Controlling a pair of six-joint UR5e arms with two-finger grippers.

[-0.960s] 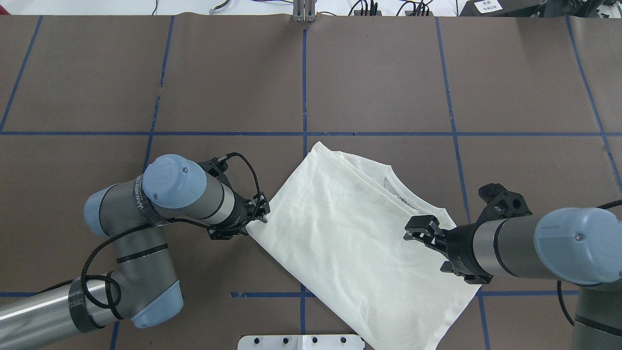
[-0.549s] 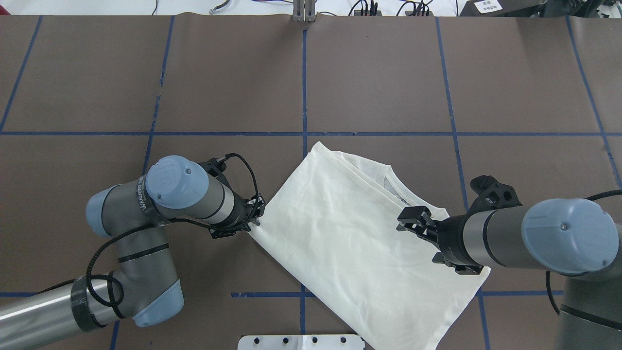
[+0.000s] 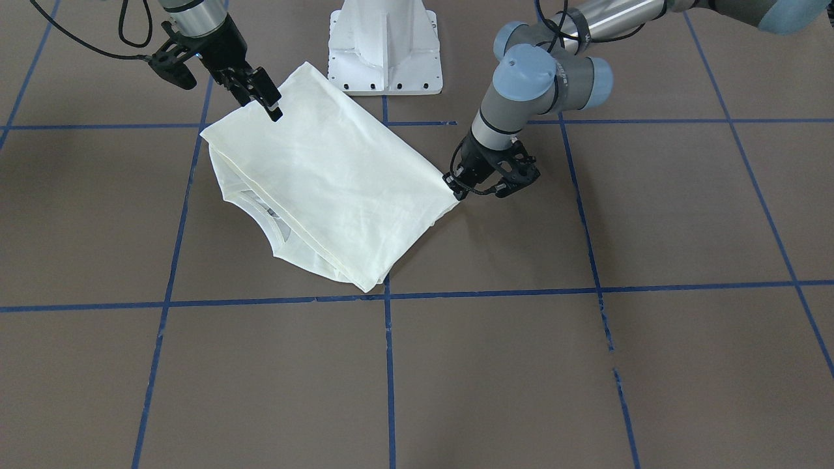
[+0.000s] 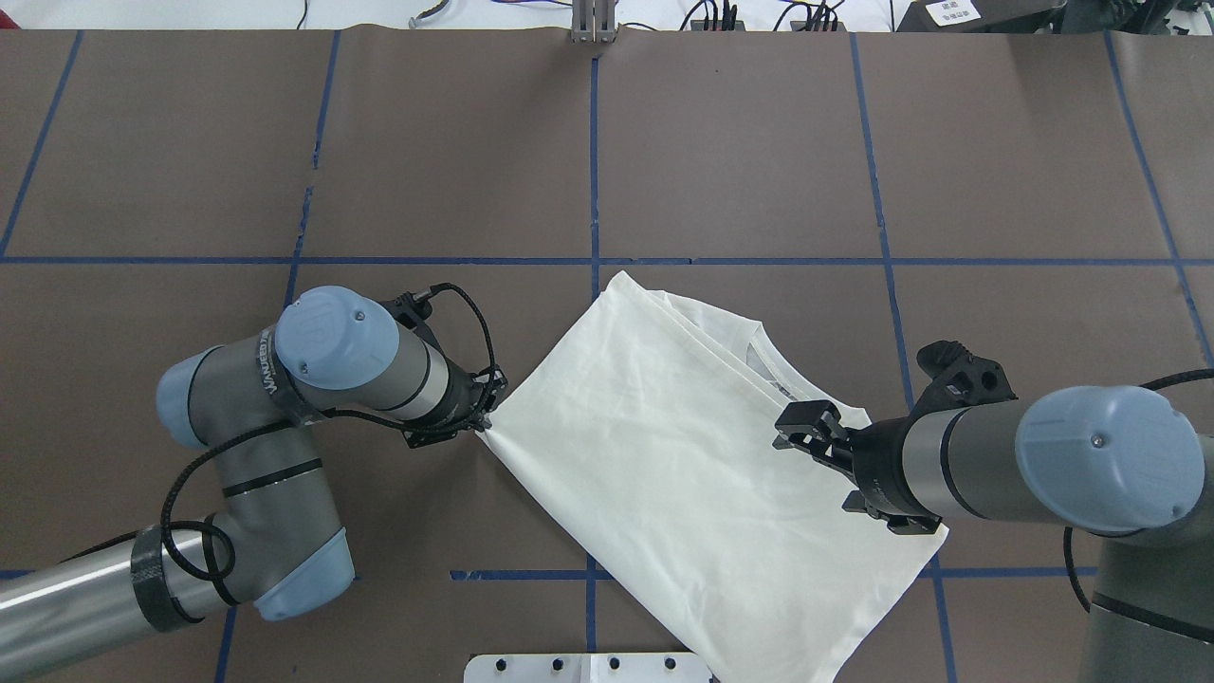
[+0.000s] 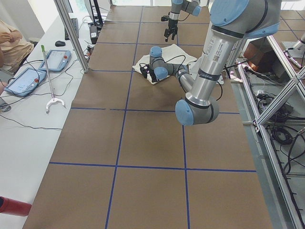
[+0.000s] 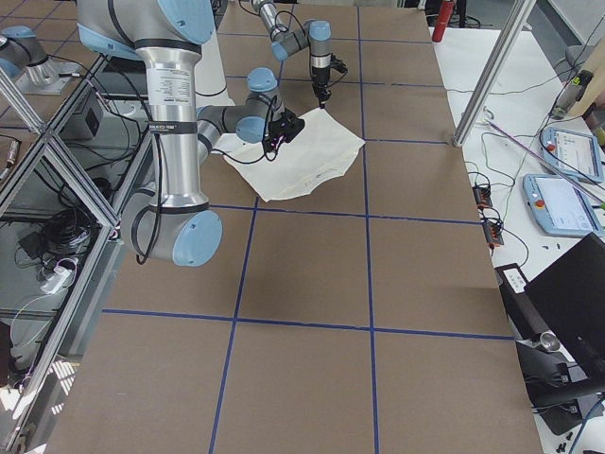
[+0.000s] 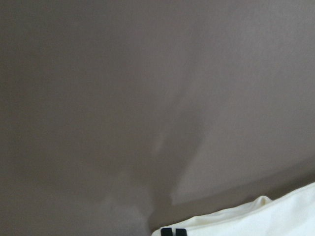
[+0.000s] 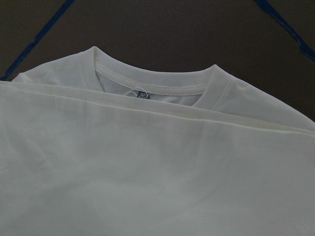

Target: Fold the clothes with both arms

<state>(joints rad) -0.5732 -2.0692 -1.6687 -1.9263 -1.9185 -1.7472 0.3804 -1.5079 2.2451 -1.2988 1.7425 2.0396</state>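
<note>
The clothes are one cream-white T-shirt (image 4: 683, 455), folded plain side up and lying diagonally near the robot's base. Its ribbed neck (image 8: 152, 83) peeks out from under the top layer at the far edge. My left gripper (image 4: 487, 422) sits low at the shirt's left corner and is shut on it. In the left wrist view the closed fingertips (image 7: 167, 231) press against the cloth (image 7: 275, 219). My right gripper (image 4: 797, 432) is open over the shirt's right side, just inside its edge, holding nothing. The front view shows the shirt (image 3: 326, 176) between the left gripper (image 3: 456, 187) and the right gripper (image 3: 267, 98).
The white pedestal base (image 3: 384, 45) stands just behind the shirt. Blue tape lines (image 4: 595, 171) grid the brown table cover. Off the table's far side are tablets (image 5: 28, 78), a grabber tool (image 5: 47, 76) and a seated person (image 5: 12, 40).
My left gripper has pulled the shirt's left corner slightly left and away from the base. The right gripper has moved left, farther in over the shirt.
</note>
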